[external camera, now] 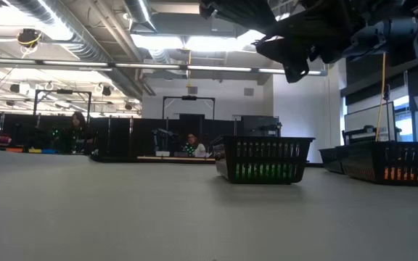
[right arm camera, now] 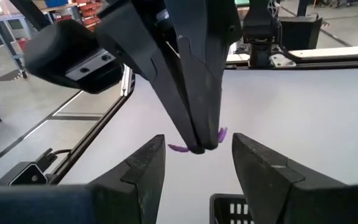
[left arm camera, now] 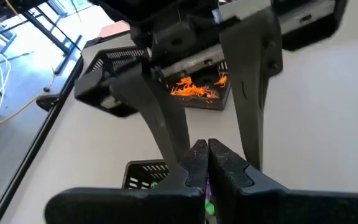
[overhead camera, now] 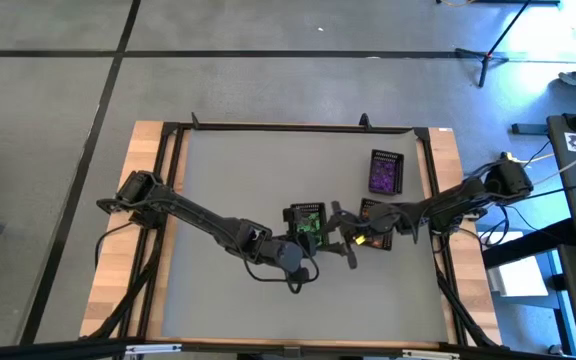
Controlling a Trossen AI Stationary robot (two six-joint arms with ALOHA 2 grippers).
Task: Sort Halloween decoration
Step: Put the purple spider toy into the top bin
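Note:
My left gripper [right arm camera: 199, 144] is shut on a small purple trinket [right arm camera: 179, 148], held in the air over the table's middle, by the green-filled basket [overhead camera: 306, 220]. My right gripper [right arm camera: 197, 174] faces it, open. Its two fingers [left arm camera: 160, 124] stand on either side of the left fingertips without touching them. In the high view the left gripper [overhead camera: 326, 243] and the right gripper [overhead camera: 342, 237] meet between the green basket and the orange-filled basket [overhead camera: 373, 228]. A third basket [overhead camera: 386, 172], holding purple trinkets, stands farther back. My left gripper pinches the purple trinket between its two shut fingertips. The trinket's thin ends [right arm camera: 221, 132] stick out on both sides of the tips. The fingers slant down from the table's left side. The trinket hangs clear of the table.
The three black mesh baskets cluster right of centre; the green basket [external camera: 263, 159] and the orange basket [external camera: 394, 163] stand on the grey mat. The mat's left half and near strip [overhead camera: 228, 300] are bare. People sit at desks in the room beyond [external camera: 192, 143].

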